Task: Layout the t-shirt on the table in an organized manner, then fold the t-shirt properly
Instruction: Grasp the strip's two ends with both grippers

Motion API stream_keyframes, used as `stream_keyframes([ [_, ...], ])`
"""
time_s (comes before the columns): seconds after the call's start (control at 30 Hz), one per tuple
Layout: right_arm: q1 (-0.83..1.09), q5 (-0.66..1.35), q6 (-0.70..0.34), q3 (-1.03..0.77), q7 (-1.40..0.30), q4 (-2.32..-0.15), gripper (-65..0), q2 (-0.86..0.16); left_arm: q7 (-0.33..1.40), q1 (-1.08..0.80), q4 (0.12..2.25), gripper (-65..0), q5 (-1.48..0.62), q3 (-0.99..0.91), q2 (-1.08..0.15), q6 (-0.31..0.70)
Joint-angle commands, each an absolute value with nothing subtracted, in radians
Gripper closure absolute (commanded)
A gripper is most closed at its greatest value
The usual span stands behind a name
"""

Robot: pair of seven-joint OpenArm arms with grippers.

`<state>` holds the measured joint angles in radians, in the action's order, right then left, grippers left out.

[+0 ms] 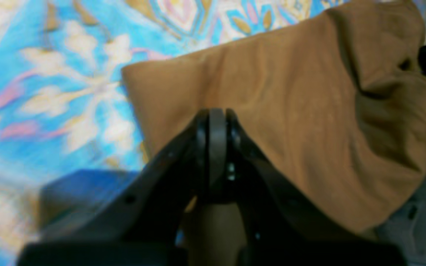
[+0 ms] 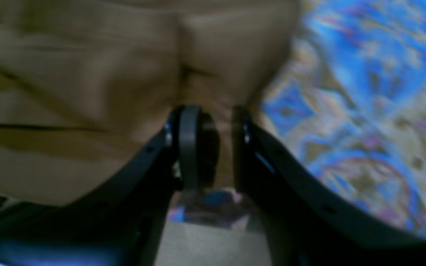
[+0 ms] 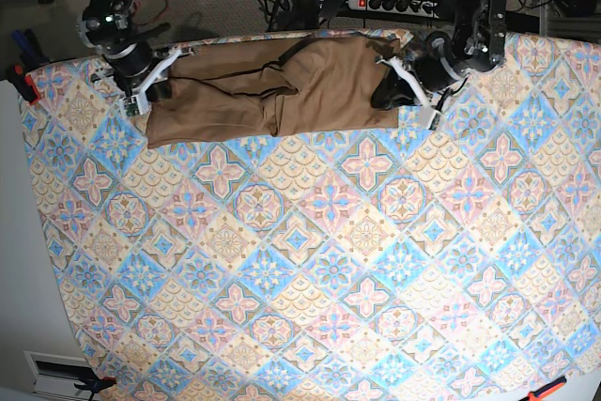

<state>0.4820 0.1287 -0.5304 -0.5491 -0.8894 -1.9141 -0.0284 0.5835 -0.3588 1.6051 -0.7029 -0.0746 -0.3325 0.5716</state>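
Patterned cloth, pastel blue, pink, cream diamond tiles with floral motifs, covers table [image 3: 310, 279]; near and middle stretch bare. No readable writing or brand anywhere. T-shirt [image 3: 272, 91], plain tan-brown, no print, lies as long wrinkled band along far table edge, dark crease lines across middle. Left gripper [image 1: 216, 120] at one end of band, jaws pressed together, tan fabric just ahead; grip on cloth cannot tell. Right gripper [image 2: 209, 118] at other end, jaws narrowly apart with shirt fabric below them.
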Motion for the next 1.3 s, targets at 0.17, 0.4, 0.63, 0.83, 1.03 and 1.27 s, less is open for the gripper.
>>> stream_keyframes([
  [0.17,0.450,0.148,-0.533,-0.585,-0.871,-1.937,-13.6,-0.031,0.585,-0.291,1.610,0.0,-0.713,0.036,-0.331,0.575],
  [0.4,0.378,0.157,-0.533,-0.710,-0.871,-1.937,-13.6,-0.005,0.585,-0.213,1.535,0.0,-0.714,0.108,-0.331,0.575],
  [0.63,0.341,0.314,-0.536,-0.885,-0.880,-1.931,-15.7,0.024,0.585,-0.125,1.461,0.0,-0.714,0.108,-0.331,0.575],
  [0.83,0.341,0.318,-0.539,-0.878,-0.881,-1.928,-29.1,0.022,0.585,-0.070,1.461,0.0,-0.713,0.110,-0.329,0.573],
  [1.03,0.340,0.320,-0.698,-0.875,-0.881,-1.913,-29.3,0.021,0.585,-0.093,1.461,0.0,-0.714,0.137,-0.329,0.573],
  [1.27,0.266,0.320,-0.698,-0.877,-0.883,-1.802,-29.3,0.021,0.584,-0.136,1.466,0.0,-0.716,0.151,-0.331,0.573],
])
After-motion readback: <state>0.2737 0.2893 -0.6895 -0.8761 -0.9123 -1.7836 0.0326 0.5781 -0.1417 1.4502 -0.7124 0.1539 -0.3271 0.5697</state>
